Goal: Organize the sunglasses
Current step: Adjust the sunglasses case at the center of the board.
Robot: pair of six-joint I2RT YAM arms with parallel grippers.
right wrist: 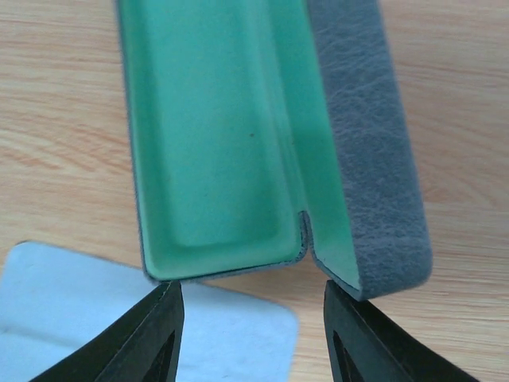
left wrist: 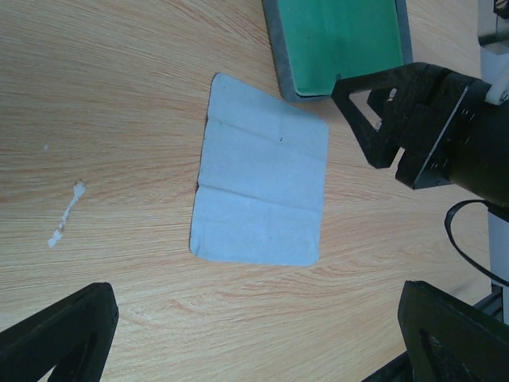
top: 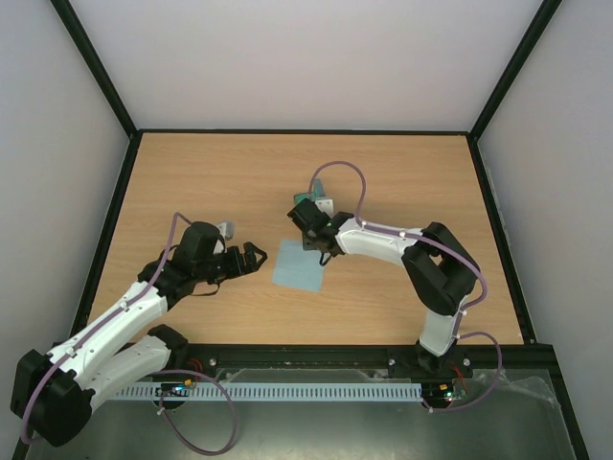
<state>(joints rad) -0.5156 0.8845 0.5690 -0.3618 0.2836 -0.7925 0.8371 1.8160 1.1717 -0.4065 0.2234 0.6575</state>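
Top external: left gripper [top: 255, 259] sits left of centre and right gripper [top: 307, 227] at centre, with a light blue cloth [top: 298, 265] flat on the table [top: 192, 182] between them and the case [top: 308, 198] just above the right gripper; the sunglasses appear nowhere in frame. Left wrist: its own fingers [left wrist: 64, 334] stand wide apart at the bottom corners, holding nothing, with the cloth at centre and the open case at the top edge, green lining bare. Right wrist: fingers [right wrist: 159, 338] are parted at the bottom edge, holding nothing, below the open, empty case filling the upper frame; judged barely begun, since the case lies ready but the glasses remain to be found, stowed and shut in.
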